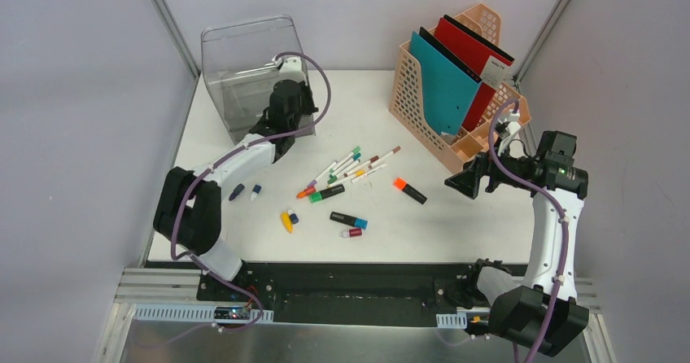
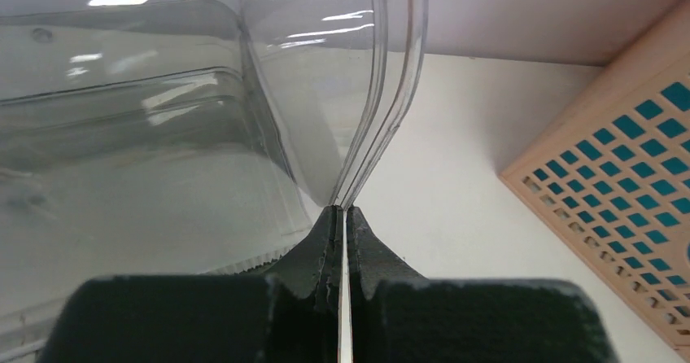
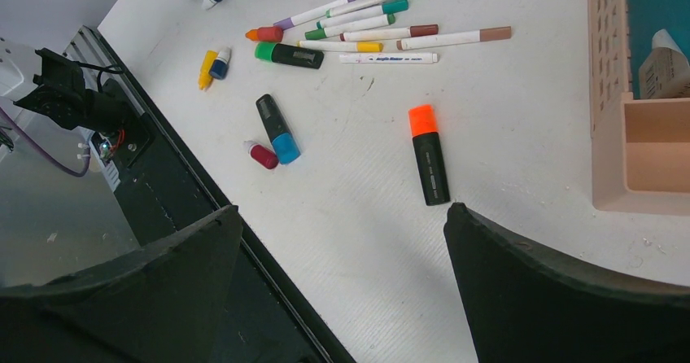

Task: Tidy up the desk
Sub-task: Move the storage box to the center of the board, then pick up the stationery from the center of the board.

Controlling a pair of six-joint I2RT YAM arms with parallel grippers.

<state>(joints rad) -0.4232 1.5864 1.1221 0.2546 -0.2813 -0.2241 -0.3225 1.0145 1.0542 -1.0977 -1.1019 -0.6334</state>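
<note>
Desk (image 1: 488,225): white top across the middle of the overhead view, rail along the near edge.

Progress: judged barely begun.
- Loose on the top: cluster of thin markers (image 1: 351,166) at centre; green highlighter (image 1: 327,194) just beside it; orange highlighter (image 1: 409,190) to the right; blue highlighter (image 1: 348,219) and small red piece (image 1: 351,233) nearer the rail; yellow piece (image 1: 286,221) and two small caps (image 1: 246,191) to the left.
- Clear bin (image 1: 236,62): far left corner, nothing visible inside.
- Peach organizer (image 1: 423,111): far right corner, holding teal and red folders (image 1: 456,70); no pens seen in its front pocket.
- Left to do, by this reading: gather every loose pen and cap into a container.

Left gripper (image 2: 342,216): arm stretched to the far left corner, wrist at the bin; jaws pinched together on the bin's thin clear wall, seen edge-on in the wrist view.

Right gripper (image 1: 465,181): arm raised and bent, elbow high, wrist level, just beside the organizer's near corner and off the top; jaws wide apart, holding nothing, aimed toward the orange highlighter.
</note>
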